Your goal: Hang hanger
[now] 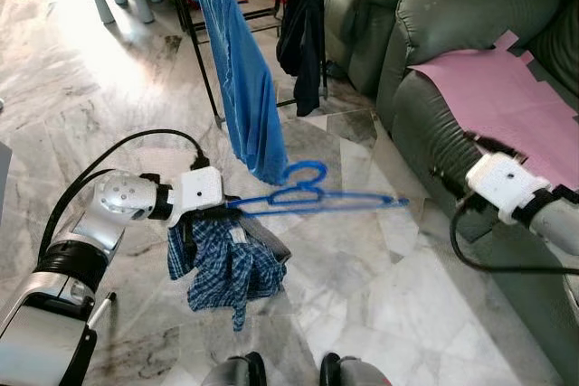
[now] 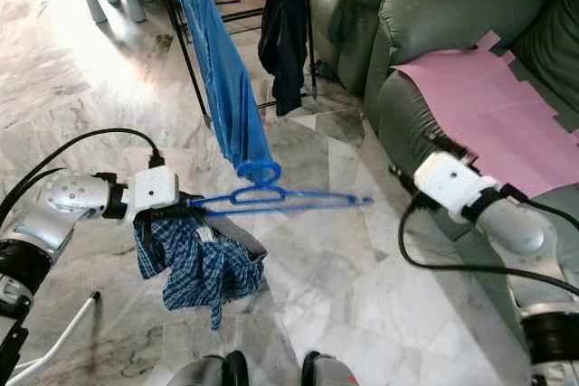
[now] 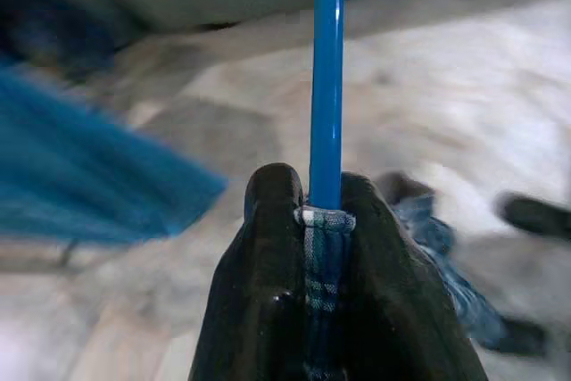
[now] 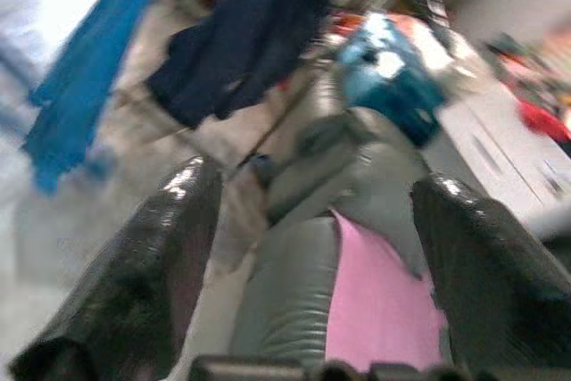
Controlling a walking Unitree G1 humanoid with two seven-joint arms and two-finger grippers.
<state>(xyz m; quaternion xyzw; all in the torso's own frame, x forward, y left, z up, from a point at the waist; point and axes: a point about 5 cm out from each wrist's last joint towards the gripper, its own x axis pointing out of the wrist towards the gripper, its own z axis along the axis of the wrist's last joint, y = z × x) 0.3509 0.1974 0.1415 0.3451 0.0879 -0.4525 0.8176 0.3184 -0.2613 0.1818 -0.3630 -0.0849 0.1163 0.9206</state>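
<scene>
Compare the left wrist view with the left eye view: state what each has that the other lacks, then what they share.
Left wrist view alone: the left gripper fingers shut on the blue hanger, checked cloth pinched between them. Left eye view alone: the hanger's hook, the drying rack, the dark garment, the green sofa, the right gripper. Both: hanger, checked shirt, blue garment, marble floor.
</scene>
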